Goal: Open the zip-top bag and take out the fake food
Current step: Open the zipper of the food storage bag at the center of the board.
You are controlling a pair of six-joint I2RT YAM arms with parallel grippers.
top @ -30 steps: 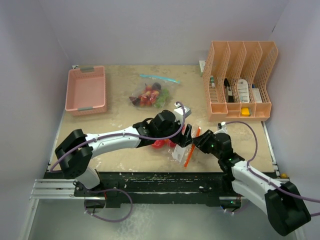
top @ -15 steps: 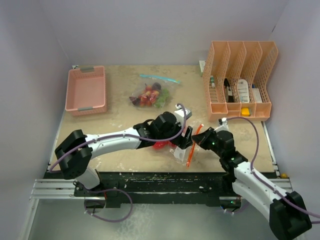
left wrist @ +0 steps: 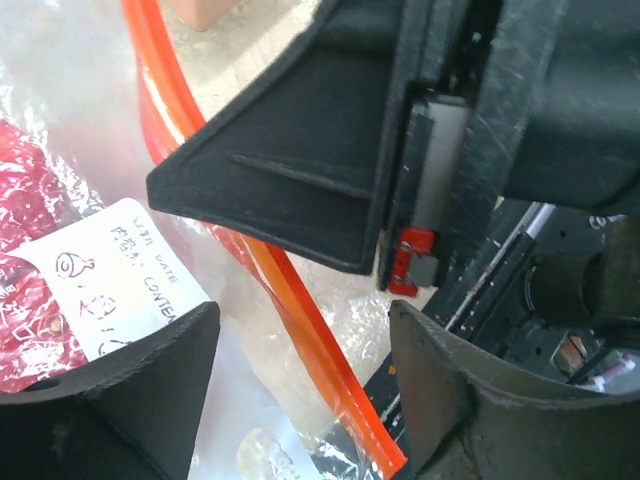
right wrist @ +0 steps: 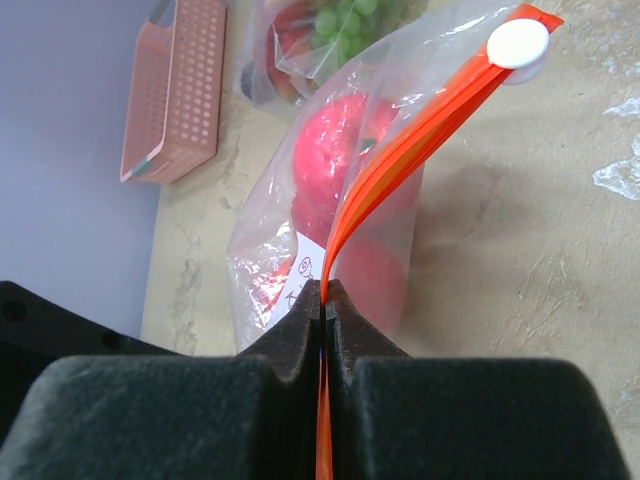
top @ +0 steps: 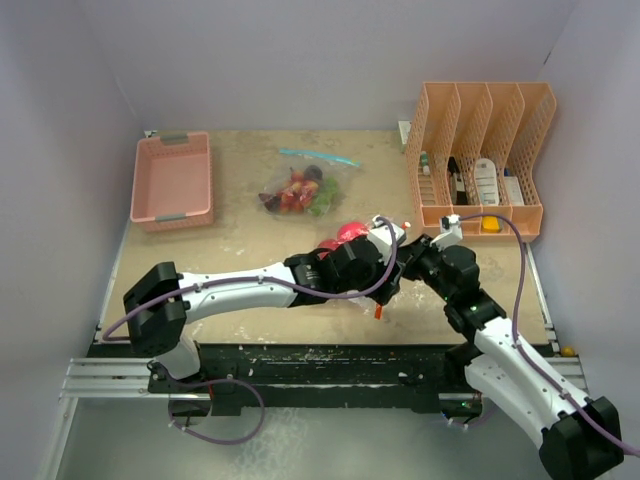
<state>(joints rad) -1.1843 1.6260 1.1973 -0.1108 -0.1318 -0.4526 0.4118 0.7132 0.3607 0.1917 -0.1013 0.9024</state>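
We find the zip-top bag [right wrist: 400, 230] on the table [top: 240, 235] near its middle, between the two grippers. It is clear film with an orange zip strip [right wrist: 430, 120], a white slider [right wrist: 518, 43] at the strip's far end and a white label [left wrist: 115, 275] bearing handwriting. The fake food [right wrist: 335, 150] inside shows as rounded red pieces pressed against the film. The right gripper [right wrist: 325, 300] is pinched tight on the orange zip strip. The left gripper [left wrist: 300, 340] has its fingers spread wide, the strip running between them; we cannot confirm contact.
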